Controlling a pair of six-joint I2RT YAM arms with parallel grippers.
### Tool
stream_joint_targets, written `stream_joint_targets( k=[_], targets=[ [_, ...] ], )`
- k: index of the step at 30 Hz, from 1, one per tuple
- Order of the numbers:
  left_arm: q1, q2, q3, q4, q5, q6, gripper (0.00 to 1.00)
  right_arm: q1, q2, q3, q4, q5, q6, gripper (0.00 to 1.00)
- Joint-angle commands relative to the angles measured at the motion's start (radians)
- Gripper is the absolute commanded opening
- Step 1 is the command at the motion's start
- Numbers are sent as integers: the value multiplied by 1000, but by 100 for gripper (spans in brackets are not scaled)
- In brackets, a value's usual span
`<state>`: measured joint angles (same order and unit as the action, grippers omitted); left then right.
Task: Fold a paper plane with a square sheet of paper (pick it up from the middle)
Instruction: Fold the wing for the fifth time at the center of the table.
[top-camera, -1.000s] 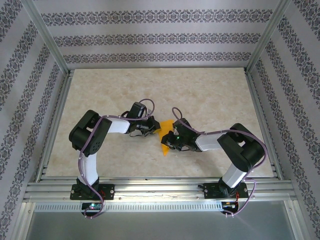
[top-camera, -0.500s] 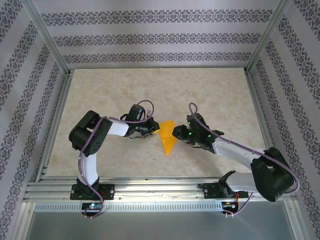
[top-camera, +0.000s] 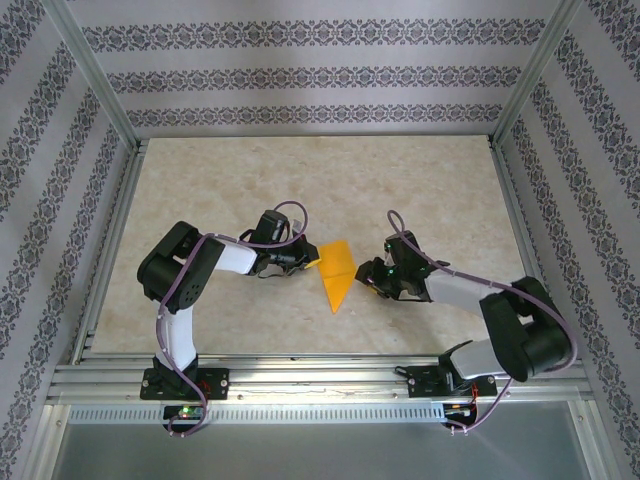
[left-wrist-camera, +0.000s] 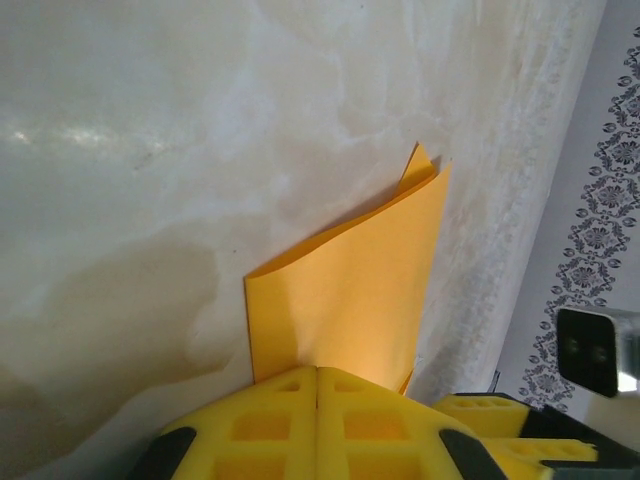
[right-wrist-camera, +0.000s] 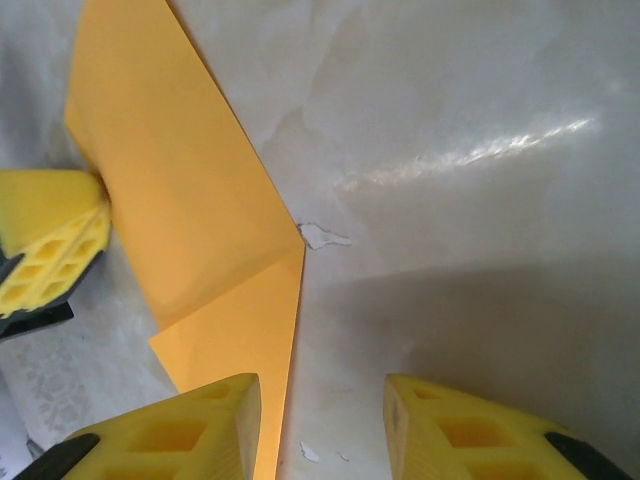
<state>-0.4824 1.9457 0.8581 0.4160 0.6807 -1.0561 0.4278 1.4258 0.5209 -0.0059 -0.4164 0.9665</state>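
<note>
Inside clamped left end effector (left-wrist-camera: 317, 376), hidden edge of orange paper (left-wrist-camera: 345, 290).

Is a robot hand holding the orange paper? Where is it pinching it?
Yes. The left gripper is shut on the folded orange paper, pinching an edge at its wide end. The right gripper is open and holds nothing.

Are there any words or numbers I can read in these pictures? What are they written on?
None: no words, numbers, labels or signs can be read anywhere.
The orange paper is plain, with nothing written on it.
The wall pattern is flowery shapes, not letters.
</note>
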Motion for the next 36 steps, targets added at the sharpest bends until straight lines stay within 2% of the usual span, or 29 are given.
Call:
stream_joint_targets(
  k=[1, 9, 15, 23, 29, 36],
  targets=[
    [10, 15, -38, -15, 14, -29, 4, -6, 36, 36, 33, -70, 11, 37],
    [13, 17, -42, -6, 23, -32, 3, -9, 75, 37, 91, -113, 28, 38],
    [16, 16, -36, -19, 29, -25, 3, -9, 101, 78, 106, -125, 36, 29],
    [19, 6, -31, -31, 33, -18, 2, -13, 118, 109, 73, -88, 43, 31],
    [19, -18, -31, -54, 11, -7, 2, -18, 50, 82, 21, -42, 44, 33],
    [20, -35, -22, -85, 4, 8, 1, -14, 60, 57, 49, -99, 72, 33]
  ],
)
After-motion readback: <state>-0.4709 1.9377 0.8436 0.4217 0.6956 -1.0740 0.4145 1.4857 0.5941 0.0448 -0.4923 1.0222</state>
